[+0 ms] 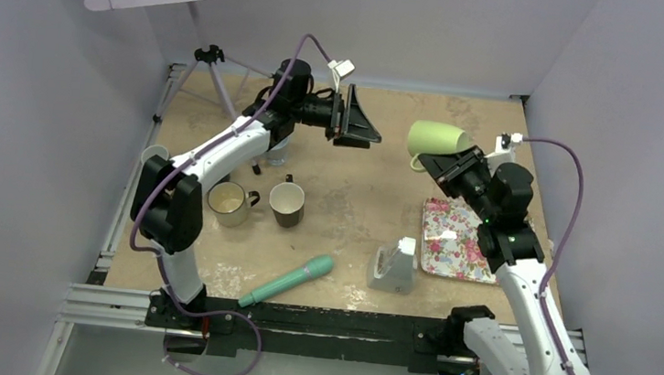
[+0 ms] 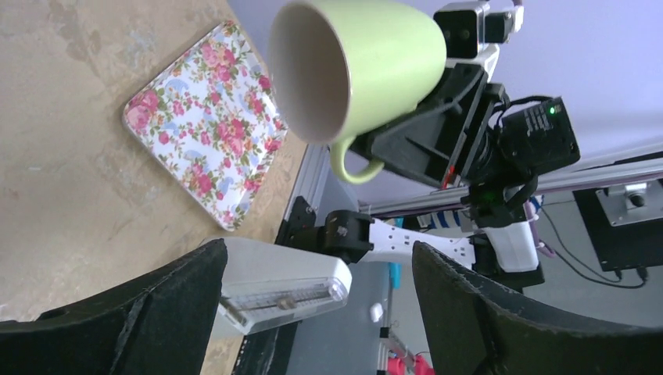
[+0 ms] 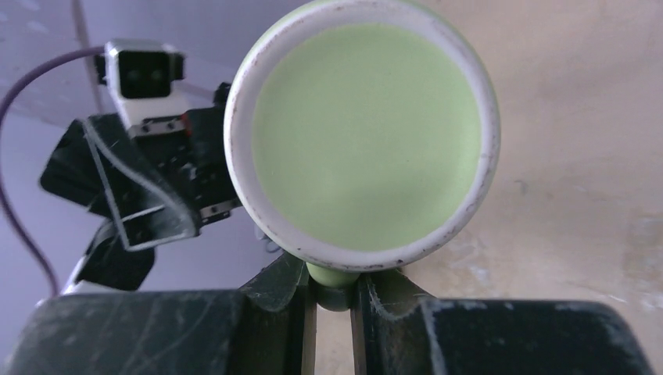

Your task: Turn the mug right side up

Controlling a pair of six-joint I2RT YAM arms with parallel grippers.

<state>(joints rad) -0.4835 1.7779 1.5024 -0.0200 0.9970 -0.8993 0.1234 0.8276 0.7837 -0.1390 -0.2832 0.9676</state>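
Top external view: hanging green mug [image 1: 438,140] sideways in mid-air, near floral tray [image 1: 456,241].
Pinching only the handle [image 2: 344,170] with right gripper [image 3: 332,293] clenched; left gripper [image 1: 360,117] gaping empty opposite. Judging it rigid, glazed, slippery, breakable; favouring 1 rim wall for regrasping.

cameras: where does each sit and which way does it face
Top external: above and behind, looking down on the table; left arm and right arm show.
Left wrist: on the open left gripper, facing the green mug's mouth; own fingers at bottom.
Right wrist: on the right gripper, facing the mug's base; own fingers pinch its handle.
Shared: all three see the mug.
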